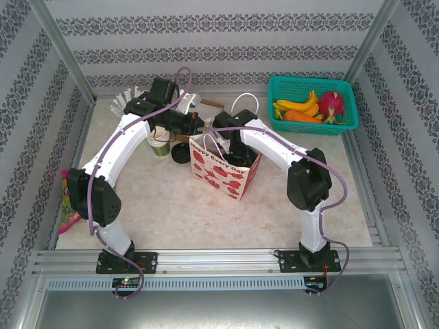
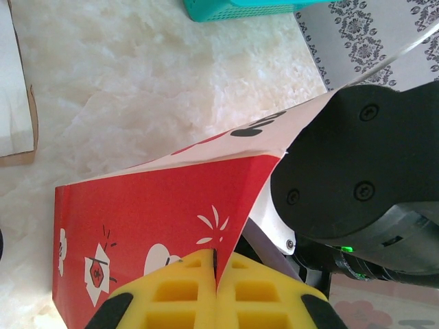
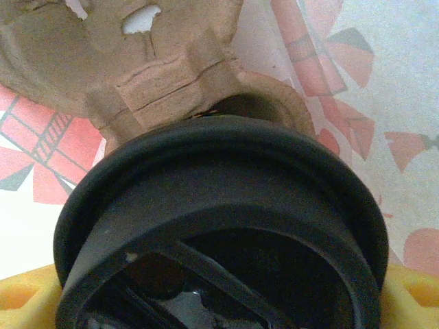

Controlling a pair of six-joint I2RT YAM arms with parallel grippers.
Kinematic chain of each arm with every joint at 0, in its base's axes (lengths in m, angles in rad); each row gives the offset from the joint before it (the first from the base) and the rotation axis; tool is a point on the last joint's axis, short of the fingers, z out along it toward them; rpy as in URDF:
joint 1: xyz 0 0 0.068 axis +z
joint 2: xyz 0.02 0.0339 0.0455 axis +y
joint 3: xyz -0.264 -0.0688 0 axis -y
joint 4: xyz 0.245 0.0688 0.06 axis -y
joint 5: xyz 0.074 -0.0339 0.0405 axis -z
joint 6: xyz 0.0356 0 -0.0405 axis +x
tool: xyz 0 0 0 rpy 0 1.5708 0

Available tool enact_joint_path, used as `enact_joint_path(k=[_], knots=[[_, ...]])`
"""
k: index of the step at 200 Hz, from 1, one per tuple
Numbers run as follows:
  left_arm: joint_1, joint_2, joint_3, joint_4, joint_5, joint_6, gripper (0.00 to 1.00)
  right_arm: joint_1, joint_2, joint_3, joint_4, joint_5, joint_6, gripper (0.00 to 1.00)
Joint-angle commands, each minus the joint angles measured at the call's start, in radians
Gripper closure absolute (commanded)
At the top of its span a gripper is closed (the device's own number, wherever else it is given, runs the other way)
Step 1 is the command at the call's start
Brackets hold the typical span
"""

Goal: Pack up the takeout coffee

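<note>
The takeout coffee's round black lid [image 3: 219, 205] sits between the yellow fingers [image 3: 20, 298] of my right gripper [image 3: 219, 301], which is opening around the cup. The green cup body is hidden under the lid. Cup and gripper are down inside the white paper bag with red prints [image 1: 226, 171], above a brown pulp cup carrier [image 3: 137, 68] on the bag's floor. My right gripper [image 1: 236, 147] reaches in from above. My left gripper [image 2: 218, 264] is shut on the bag's [image 2: 151, 212] upper rim, pinching the paper at the left side [image 1: 199, 130].
A teal basket [image 1: 346, 103] of fruit stands at the back right. Left of the bag are a stack of lidless green cups [image 1: 159, 140] and a loose black lid [image 1: 182, 154]. A straw cup [image 1: 130, 99] stands back left. A colourful packet [image 1: 67, 202] lies at the left edge.
</note>
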Motion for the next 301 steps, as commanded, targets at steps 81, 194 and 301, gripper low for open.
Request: enact_joint_path(k=[81, 194, 301], knots=[[-0.013, -0.041, 0.019, -0.047, 0.016, 0.032, 1.0, 0.013, -0.066, 0.076, -0.059, -0.024, -0.003, 0.06], [-0.014, -0.052, -0.015, -0.02, 0.037, 0.015, 1.0, 0.016, -0.149, 0.16, -0.07, -0.016, 0.04, 0.02], [-0.013, -0.045, -0.012, -0.015, 0.014, 0.006, 1.0, 0.014, -0.259, 0.19, -0.024, 0.001, 0.082, 0.02]])
